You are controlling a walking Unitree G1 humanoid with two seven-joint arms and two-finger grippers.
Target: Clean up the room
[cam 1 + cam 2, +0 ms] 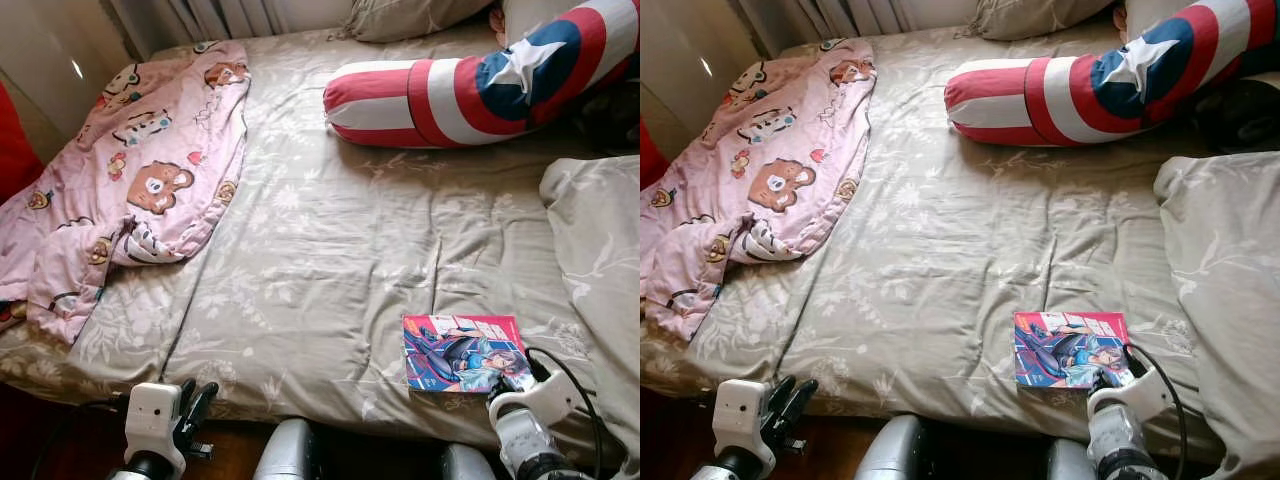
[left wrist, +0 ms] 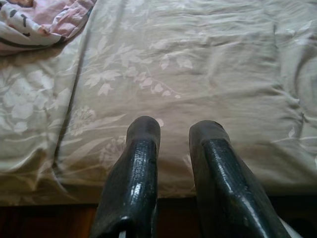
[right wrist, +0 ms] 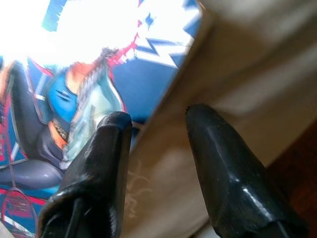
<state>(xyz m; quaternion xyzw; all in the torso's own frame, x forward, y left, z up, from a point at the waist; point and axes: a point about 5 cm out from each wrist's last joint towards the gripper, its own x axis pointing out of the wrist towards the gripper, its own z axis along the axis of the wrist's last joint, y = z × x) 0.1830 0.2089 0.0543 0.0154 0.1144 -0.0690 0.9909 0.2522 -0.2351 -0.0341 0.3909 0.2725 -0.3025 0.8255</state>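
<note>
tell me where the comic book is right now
The comic book lies flat on the bed near its front edge, on the robot's right, just ahead of the open right gripper.

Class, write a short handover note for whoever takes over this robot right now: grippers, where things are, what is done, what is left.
Right gripper: open, at the near corner of the comic book, nothing gripped yet.
Left gripper: open and empty, at the bed's near edge.
Pink blanket lies rumpled at the bed's left side; striped pillow near the head.
Done: nothing visibly put away.
Left: pick up the book, tidy the blanket.
</note>
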